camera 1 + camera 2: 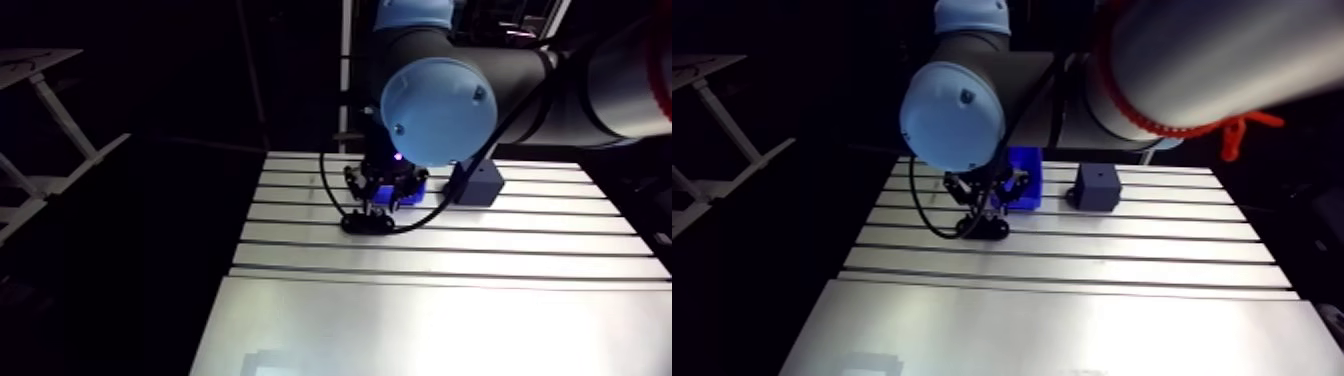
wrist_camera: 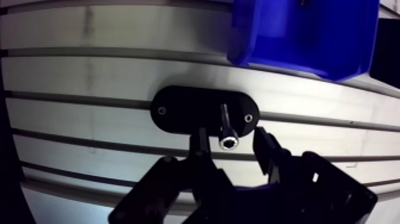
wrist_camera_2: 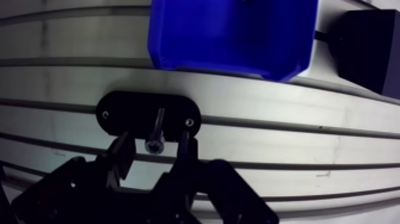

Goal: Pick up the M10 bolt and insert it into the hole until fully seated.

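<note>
M10 bolt (image 2: 227, 134) stood in the black plate (image 2: 178, 110), jaws open around it.
Its shank rose from the plate's middle, untouched between the spread jaws; a blue bin (image 2: 297, 36) sat just beyond on the worktop (image 2: 89, 77).

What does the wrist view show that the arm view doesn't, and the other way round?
Wrist view only: the bolt standing in the plate, between the open gripper's fingers. Arm view only: the arm's blue cap and the whole table. Both: the plate, blue bin and dark block.
</note>
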{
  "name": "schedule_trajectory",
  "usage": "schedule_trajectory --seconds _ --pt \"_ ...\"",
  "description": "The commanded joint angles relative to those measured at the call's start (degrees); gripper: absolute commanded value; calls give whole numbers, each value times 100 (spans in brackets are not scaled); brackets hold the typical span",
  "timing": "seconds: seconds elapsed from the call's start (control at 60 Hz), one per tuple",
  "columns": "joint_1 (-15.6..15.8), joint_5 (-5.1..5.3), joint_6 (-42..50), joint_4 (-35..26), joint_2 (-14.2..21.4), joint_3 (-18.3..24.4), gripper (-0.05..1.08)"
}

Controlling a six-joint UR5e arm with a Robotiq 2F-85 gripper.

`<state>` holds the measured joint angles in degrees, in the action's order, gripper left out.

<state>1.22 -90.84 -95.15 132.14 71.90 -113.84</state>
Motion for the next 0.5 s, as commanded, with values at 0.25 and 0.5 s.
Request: schedule_trajectory --seconds 0.25,0.5 --pt "1 -44 -7 1 -23 15 55" --pt "1 -26 -16 1 -23 24 57"
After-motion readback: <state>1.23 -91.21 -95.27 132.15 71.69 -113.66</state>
